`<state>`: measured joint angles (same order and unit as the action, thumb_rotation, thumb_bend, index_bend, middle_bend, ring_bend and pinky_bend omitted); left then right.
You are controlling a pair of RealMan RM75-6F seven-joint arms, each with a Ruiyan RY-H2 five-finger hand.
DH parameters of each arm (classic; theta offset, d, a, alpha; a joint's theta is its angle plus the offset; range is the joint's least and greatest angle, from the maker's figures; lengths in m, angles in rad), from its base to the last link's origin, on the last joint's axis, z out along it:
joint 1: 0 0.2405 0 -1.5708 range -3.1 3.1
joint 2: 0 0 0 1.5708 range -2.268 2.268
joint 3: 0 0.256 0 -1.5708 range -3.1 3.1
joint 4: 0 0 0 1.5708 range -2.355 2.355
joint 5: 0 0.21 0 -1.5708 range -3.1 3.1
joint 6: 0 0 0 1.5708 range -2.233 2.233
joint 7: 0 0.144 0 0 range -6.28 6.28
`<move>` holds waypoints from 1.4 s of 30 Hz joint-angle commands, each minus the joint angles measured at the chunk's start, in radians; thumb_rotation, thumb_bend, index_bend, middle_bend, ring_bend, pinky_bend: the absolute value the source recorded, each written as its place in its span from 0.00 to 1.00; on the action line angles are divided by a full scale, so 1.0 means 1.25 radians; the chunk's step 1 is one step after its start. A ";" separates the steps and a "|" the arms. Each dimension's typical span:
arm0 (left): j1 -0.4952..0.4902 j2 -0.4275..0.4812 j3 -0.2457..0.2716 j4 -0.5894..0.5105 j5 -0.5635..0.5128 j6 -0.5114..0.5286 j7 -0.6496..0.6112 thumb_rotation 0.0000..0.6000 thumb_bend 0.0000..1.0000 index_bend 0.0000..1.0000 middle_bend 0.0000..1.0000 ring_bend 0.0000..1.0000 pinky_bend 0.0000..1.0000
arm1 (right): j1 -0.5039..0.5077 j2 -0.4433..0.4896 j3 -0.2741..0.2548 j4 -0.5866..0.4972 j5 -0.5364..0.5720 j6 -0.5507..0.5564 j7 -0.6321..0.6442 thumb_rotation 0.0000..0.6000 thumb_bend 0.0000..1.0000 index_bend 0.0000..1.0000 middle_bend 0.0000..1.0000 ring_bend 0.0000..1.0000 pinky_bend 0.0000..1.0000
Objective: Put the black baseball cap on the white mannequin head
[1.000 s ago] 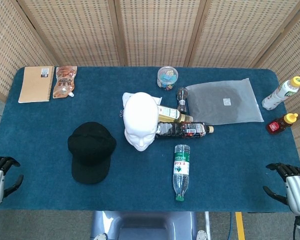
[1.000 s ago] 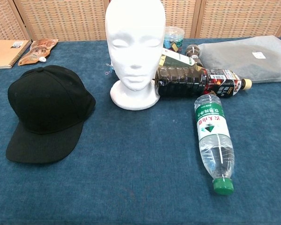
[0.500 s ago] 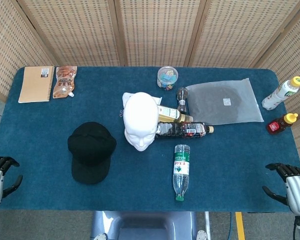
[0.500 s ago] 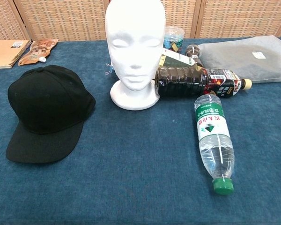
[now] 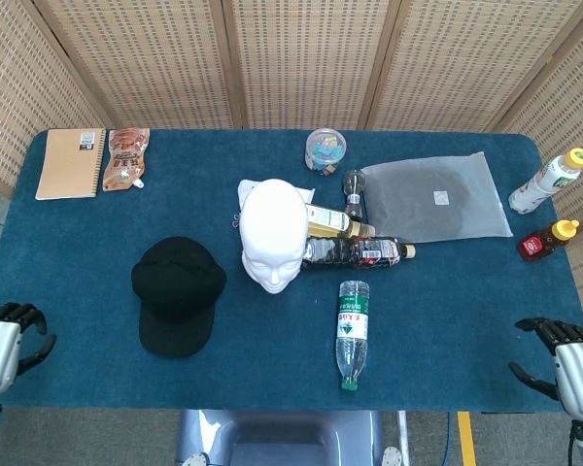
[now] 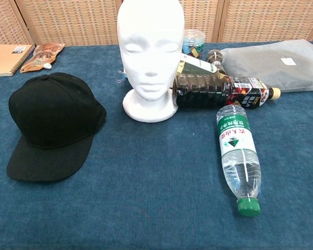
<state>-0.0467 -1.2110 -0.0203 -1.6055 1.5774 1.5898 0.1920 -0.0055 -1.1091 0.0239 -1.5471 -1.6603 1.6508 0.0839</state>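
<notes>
Both hands hung empty at the bench's near corners, fingers loosely spread: left hand (image 5: 2, 342), right hand (image 5: 566, 364). Cap (image 5: 178, 292) sat well off from either, just beside the head (image 5: 274, 231).

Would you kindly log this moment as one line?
cap: flat on table, untouched | mannequin head: upright, bare | left hand: empty | right hand: empty

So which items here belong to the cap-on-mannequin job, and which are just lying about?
Job:
black baseball cap
white mannequin head
left hand
right hand

Lying about:
clear water bottle
dark drink bottle
notebook
grey bag
snack pouch
</notes>
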 commanded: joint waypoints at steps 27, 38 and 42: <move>-0.115 -0.268 0.037 0.103 -0.003 -0.237 0.161 1.00 0.12 0.70 0.67 0.50 0.64 | -0.026 0.000 0.000 0.026 0.019 0.027 0.037 1.00 0.16 0.37 0.42 0.42 0.42; -0.127 -0.355 0.020 0.158 -0.033 -0.243 0.183 1.00 0.12 0.70 0.67 0.50 0.64 | -0.037 0.001 0.001 0.037 0.023 0.040 0.052 1.00 0.16 0.37 0.42 0.42 0.42; -0.132 -0.370 0.021 0.169 -0.035 -0.243 0.186 1.00 0.12 0.70 0.67 0.50 0.64 | -0.039 0.003 0.002 0.039 0.023 0.042 0.055 1.00 0.16 0.37 0.42 0.41 0.42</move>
<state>-0.2098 -1.6713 0.0053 -1.3960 1.5347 1.2850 0.4230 -0.0537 -1.1059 0.0267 -1.4981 -1.6311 1.7035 0.1522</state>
